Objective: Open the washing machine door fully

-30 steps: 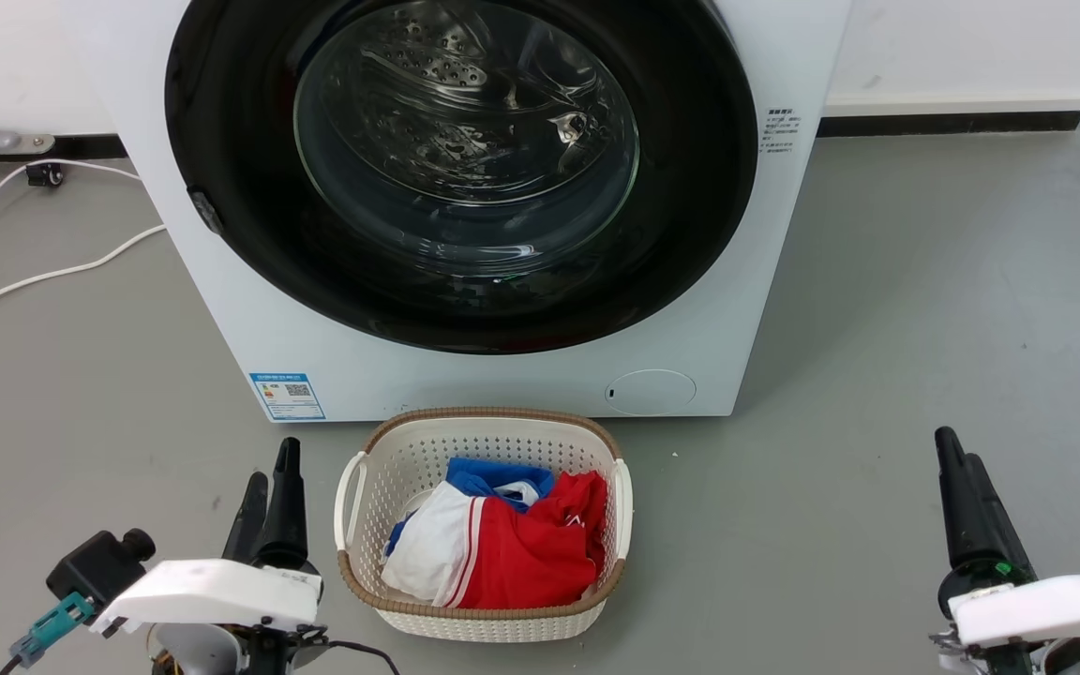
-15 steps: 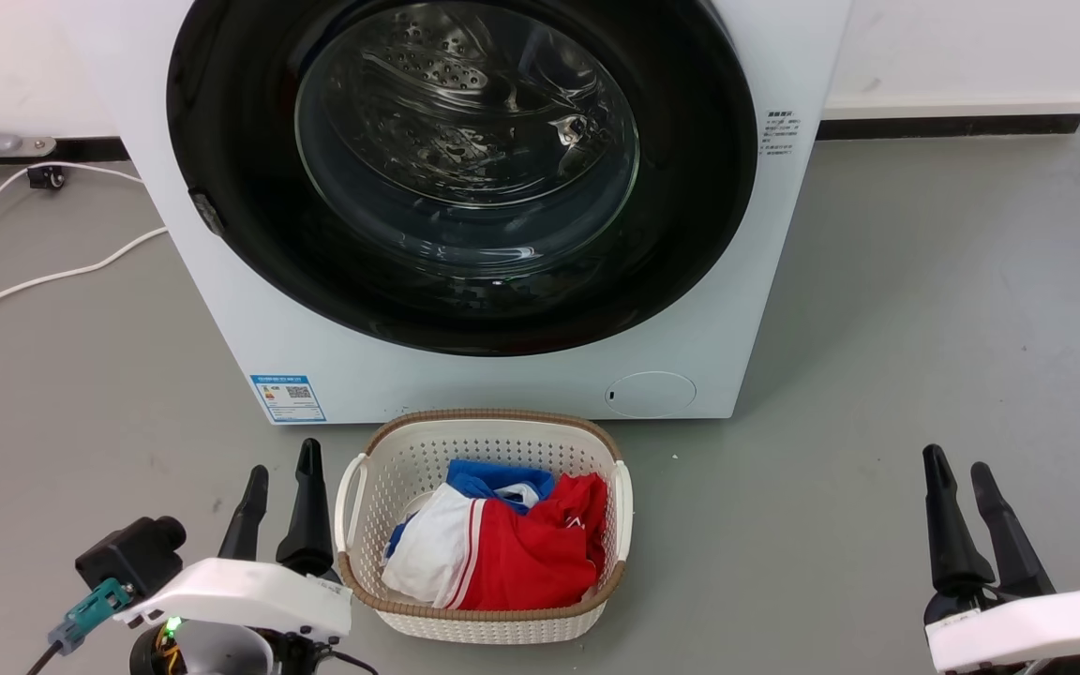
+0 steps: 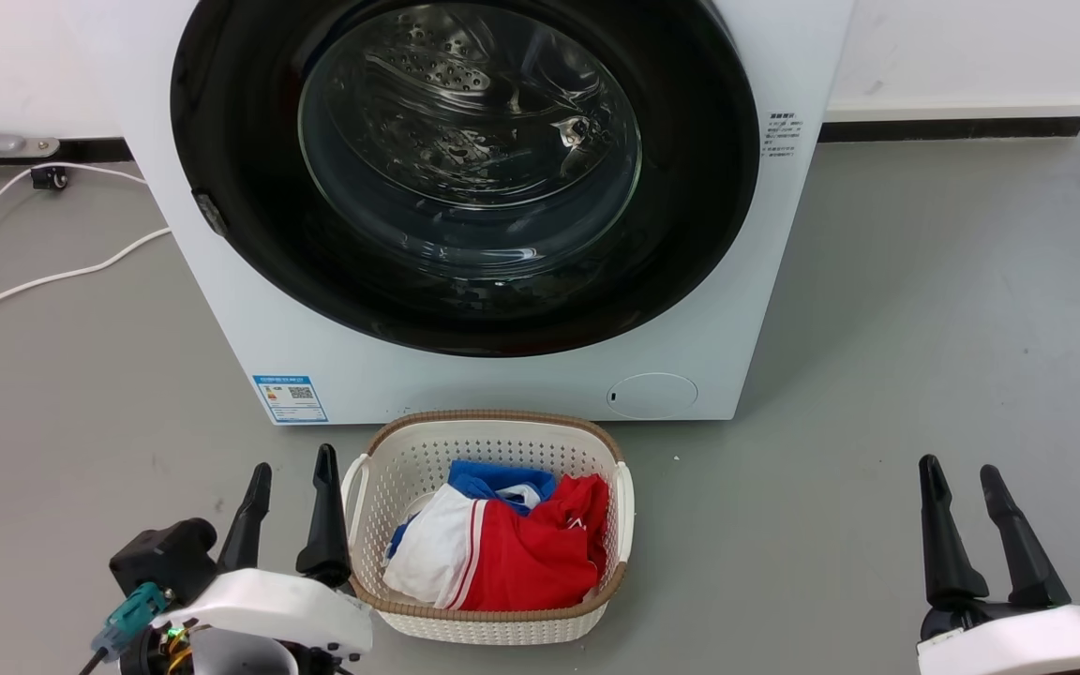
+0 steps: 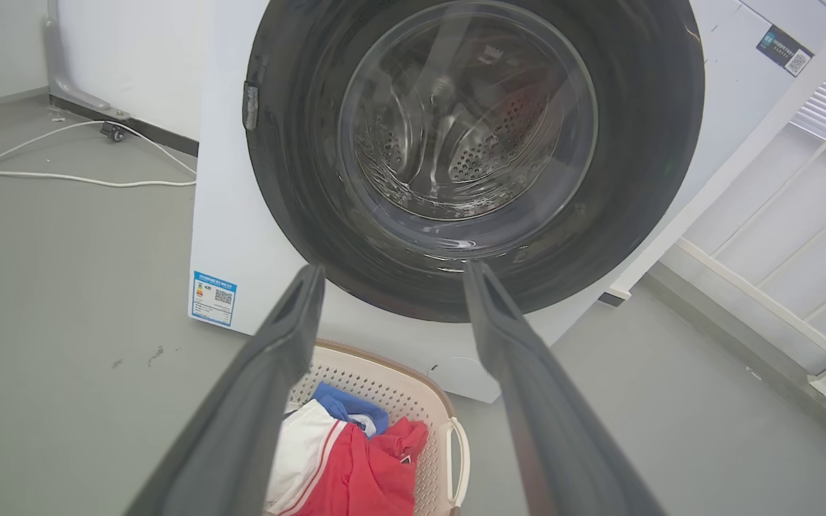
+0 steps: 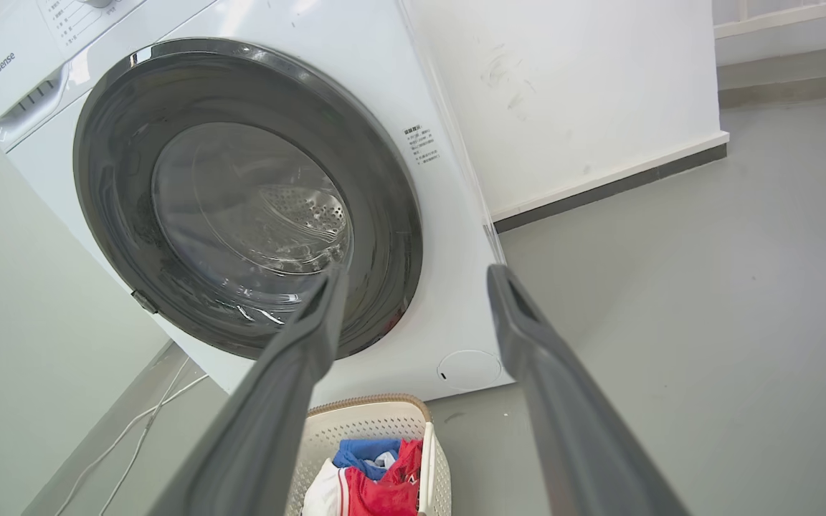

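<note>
Evidently nothing is grasped yet; the washing machine door [image 3: 470, 159] lies shut on the washing machine [image 3: 502, 389]; left gripper [image 3: 294, 461] and right gripper [image 3: 957, 467] hover low, fingers apart; next, one must reach the door's rim.

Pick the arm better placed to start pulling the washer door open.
Left, probably. The washing machine door is shut; its small tab sits on the left rim, the side of the left gripper. The right gripper is across the basket, farther away.

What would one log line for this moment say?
door: shut | left fingers: open, near basket | right fingers: open, over floor | contact: none
</note>
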{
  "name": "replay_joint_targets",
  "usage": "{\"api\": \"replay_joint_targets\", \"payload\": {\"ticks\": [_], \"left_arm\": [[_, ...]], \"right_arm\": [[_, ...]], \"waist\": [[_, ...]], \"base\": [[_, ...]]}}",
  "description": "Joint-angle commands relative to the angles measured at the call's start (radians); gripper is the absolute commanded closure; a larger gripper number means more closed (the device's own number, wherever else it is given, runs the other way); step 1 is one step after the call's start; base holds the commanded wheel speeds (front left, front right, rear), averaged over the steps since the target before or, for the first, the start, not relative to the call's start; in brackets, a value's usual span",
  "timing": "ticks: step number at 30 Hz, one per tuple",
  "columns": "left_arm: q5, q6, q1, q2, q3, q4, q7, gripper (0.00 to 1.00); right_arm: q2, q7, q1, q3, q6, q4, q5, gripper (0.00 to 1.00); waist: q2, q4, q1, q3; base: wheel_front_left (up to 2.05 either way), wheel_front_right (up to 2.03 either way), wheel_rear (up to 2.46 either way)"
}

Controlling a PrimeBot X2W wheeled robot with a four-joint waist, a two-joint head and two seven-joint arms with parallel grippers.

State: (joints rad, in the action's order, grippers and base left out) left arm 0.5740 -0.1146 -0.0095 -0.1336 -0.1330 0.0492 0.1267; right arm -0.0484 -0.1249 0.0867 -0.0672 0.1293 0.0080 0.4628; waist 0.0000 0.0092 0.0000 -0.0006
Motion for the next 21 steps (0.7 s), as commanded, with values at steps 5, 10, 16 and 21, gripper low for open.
{"api": "replay_joint_targets", "payload": {"ticks": [5,10,16,21], "left_arm": [[-0.076,-0.013,0.006,-0.014,-0.024,-0.025,0.022,0.00],[-0.123,-0.018,0.015,-0.019,-0.037,-0.035,0.034,0.00],[-0.173,-0.015,0.024,-0.018,-0.044,-0.041,0.049,0.00],[-0.214,-0.004,0.034,-0.011,-0.043,-0.043,0.061,0.00]], "right_arm": [[-0.003,-0.023,0.015,0.004,0.002,-0.031,-0.084,0.00],[-0.003,-0.037,0.028,0.001,0.002,-0.042,-0.134,0.00],[-0.003,-0.051,0.040,-0.003,0.002,-0.053,-0.179,0.00],[-0.003,-0.063,0.050,-0.005,0.002,-0.060,-0.208,0.00]], "waist": [[0.0000,0.000,0.0000,-0.001],[0.0000,0.000,0.0000,-0.001],[0.0000,0.001,0.0000,0.000],[0.0000,0.002,0.0000,0.000]], "base": [[0.00,0.00,0.00],[0.00,0.00,0.00],[0.00,0.00,0.00],[0.00,0.00,0.00]]}}
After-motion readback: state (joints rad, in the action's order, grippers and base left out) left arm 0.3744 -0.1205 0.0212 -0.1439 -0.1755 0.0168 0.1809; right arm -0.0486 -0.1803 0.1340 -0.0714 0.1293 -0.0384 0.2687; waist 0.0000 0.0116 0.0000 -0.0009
